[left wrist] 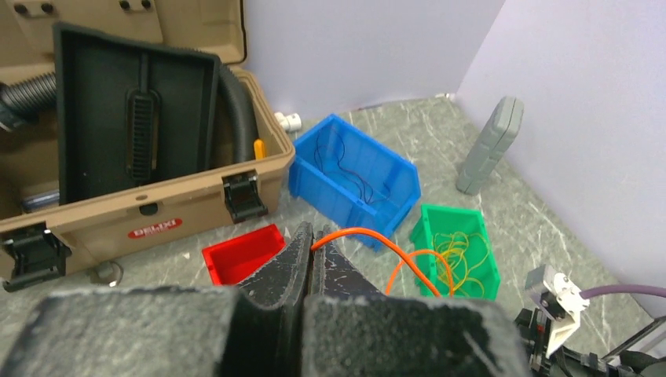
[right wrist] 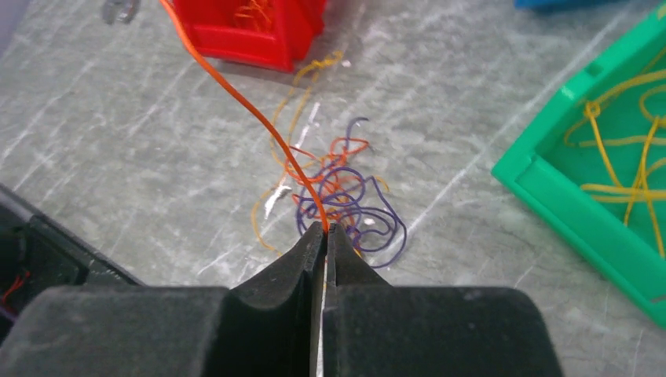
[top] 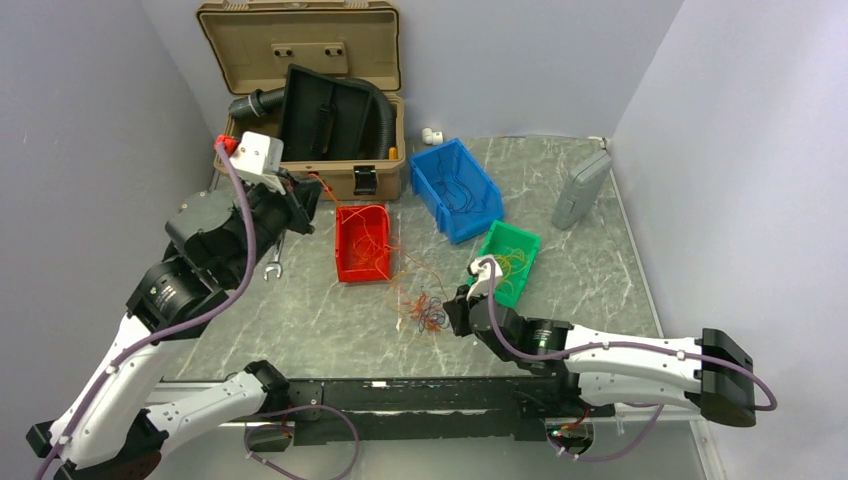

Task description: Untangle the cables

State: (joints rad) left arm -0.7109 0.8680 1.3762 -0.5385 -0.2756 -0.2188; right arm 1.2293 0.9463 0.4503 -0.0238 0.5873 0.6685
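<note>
The cables (top: 427,316) lie knotted between red bin (top: 360,273) and green bin (top: 515,235); my right gripper (right wrist: 326,229) pinches one orange wire (right wrist: 236,94) at the knot and my left gripper (left wrist: 312,236) pinches it higher up, likely to draw it free.

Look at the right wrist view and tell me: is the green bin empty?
No, the green bin holds several loops of yellow wires lying on its floor.

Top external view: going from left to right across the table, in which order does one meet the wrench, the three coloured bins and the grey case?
wrench → red bin → blue bin → green bin → grey case
</note>
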